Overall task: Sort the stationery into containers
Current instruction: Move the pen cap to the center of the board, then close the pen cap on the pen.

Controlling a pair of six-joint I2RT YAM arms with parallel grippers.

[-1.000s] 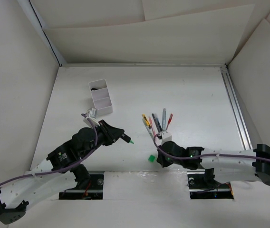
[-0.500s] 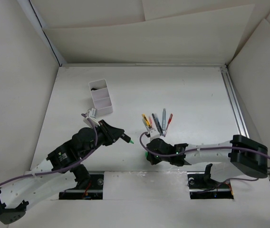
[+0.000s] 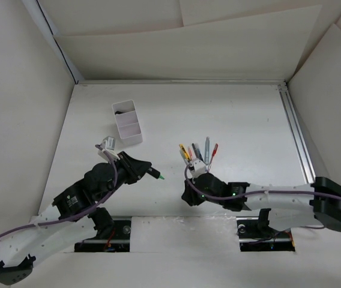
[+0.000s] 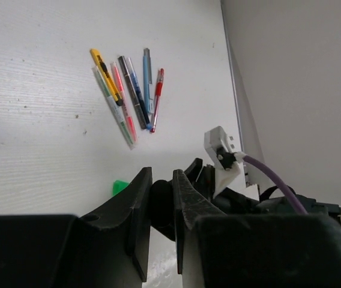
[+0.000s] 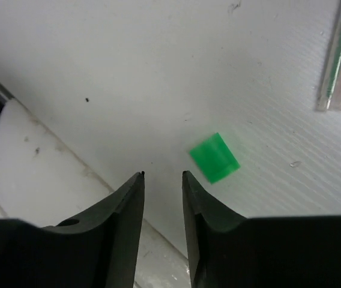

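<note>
Green and small, the wedge-shaped plastic cap (image 5: pixel 214 157) lies flat on the white table (image 3: pixel 242 120). It is just beside the right gripper (image 5: pixel 162 177), a little off to one side and not between the jaws. These jaws stand only slightly apart, and nothing is in the gap. In the overhead view the cap is hidden under this gripper.

The left gripper (image 4: pixel 162 175) is clenched around a stubby black highlighter with a bare green tip (image 3: pixel 156 176); the tip points toward the right arm. The thin pens in yellow, pink, grey, blue and red (image 3: pixel 198 153) lie in a fan beyond the cap, apart from it. The white rectangular plastic box with three compartments (image 3: pixel 128 125) stands well apart, further back on the left. Something dark is in its far compartment, but I cannot tell what.

The cap is probably very light, stiff and smooth. I expect it will slide or flip if one finger touches it before the other. It sits low, so the fingertips must come almost to the table surface. In my judgement the jaws should open wider, be centred over the cap, and take it at the middle across its two flat sides. A gentle squeeze should be enough; a hard pinch near an edge may shoot it out.
</note>
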